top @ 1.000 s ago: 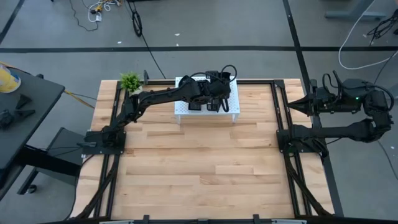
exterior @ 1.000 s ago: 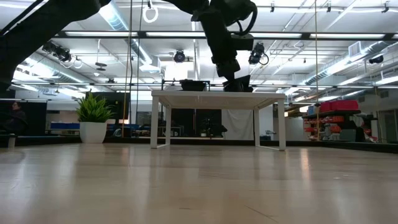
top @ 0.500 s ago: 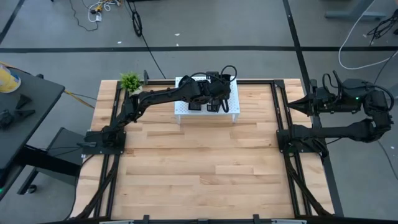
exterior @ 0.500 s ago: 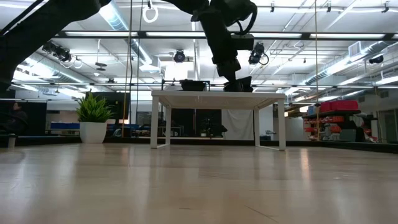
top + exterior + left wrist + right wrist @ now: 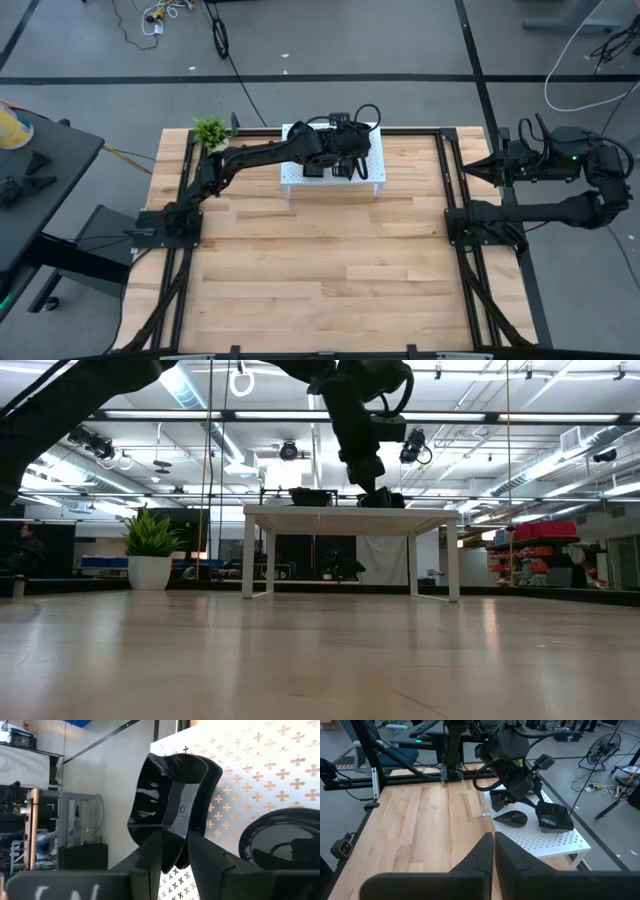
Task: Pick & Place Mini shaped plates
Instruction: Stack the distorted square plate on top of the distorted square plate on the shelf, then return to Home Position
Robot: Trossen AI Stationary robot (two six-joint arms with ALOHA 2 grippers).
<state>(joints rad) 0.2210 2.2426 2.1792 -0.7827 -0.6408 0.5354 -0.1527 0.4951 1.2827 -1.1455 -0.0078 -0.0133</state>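
A white perforated stand (image 5: 372, 176) sits at the table's far middle. On it lie glossy black mini plates: a square one (image 5: 554, 817), a teardrop one (image 5: 511, 818) and another (image 5: 499, 797) partly under the arm. My left gripper (image 5: 177, 834) reaches over the stand (image 5: 545, 840), open, its fingers on either side of the square plate's (image 5: 170, 795) near rim. A rounded plate (image 5: 280, 840) lies beside it. My right gripper (image 5: 493, 842) is shut and holds nothing. It waits above the table's right edge (image 5: 470, 168). My left gripper's fingers (image 5: 150, 855) stand on either side of the square plate's near rim (image 5: 172, 851), coming slanting down from the table's left. Whether they touch it I cannot tell. The plate lies flat on the stand (image 5: 570, 837).
A small green potted plant (image 5: 210, 130) stands at the far left corner. Black frame rails (image 5: 180, 200) run along the table's left and right edges. Bare wooden tabletop (image 5: 330, 270) spreads out on the near side of the stand.
In the low view, the square plate under my left gripper has sunk from a raised tilt and now lies flat on the stand. Both arms have kept their places.
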